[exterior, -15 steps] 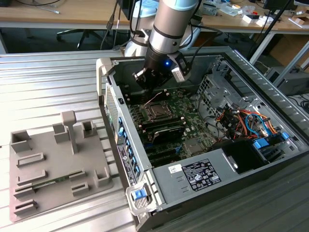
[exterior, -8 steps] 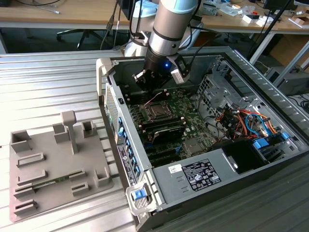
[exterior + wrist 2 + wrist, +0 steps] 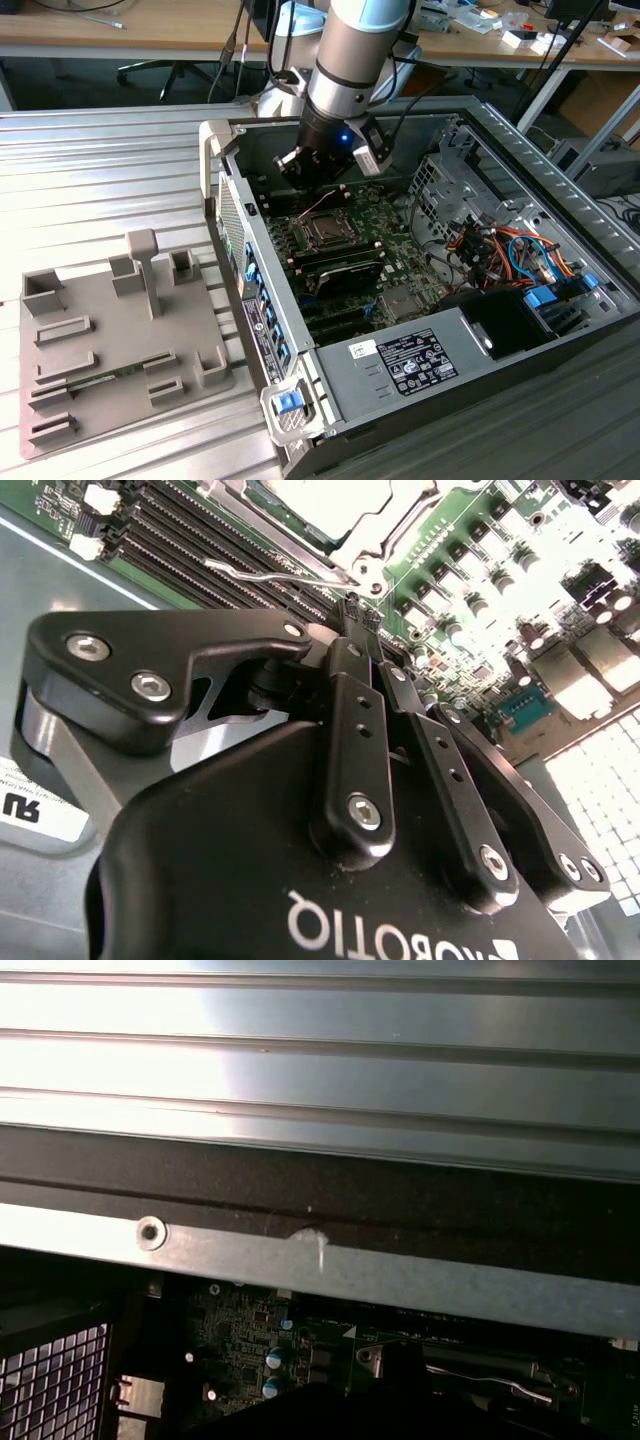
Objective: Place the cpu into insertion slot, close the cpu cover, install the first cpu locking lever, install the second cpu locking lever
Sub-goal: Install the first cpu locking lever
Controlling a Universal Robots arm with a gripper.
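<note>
- Grey fixture tray (image 3: 120, 330), at the exterior view's left, sits well apart from the work on the ribbed table (image 3: 100, 180); no hazard from it.
- Open computer case (image 3: 450, 380) holds the green motherboard (image 3: 390, 250). Its side wall stands near the arm (image 3: 350, 60); a sideways swing could knock the wrist against the wall.
- Gripper (image 3: 355, 605) hangs low over the board, just beside the insertion slot (image 3: 325, 232). The fingers (image 3: 350, 740) look pinched together, with nothing visibly between them.
- The cpu (image 3: 320, 498) appears seated in the slot, and the cpu cover (image 3: 390, 530) seems down around it. Judged only: whether the cover lies fully flat cannot be told.
- A thin wire locking lever (image 3: 270, 572) stands free beside the socket, close to the fingertips. Risk: the tip slips off the springy wire, which snaps back, or the tip rakes the memory slots (image 3: 180, 540) alongside.
- Further right, small capacitors (image 3: 500, 580) crowd the board; an overshoot past the socket could strike them.
</note>
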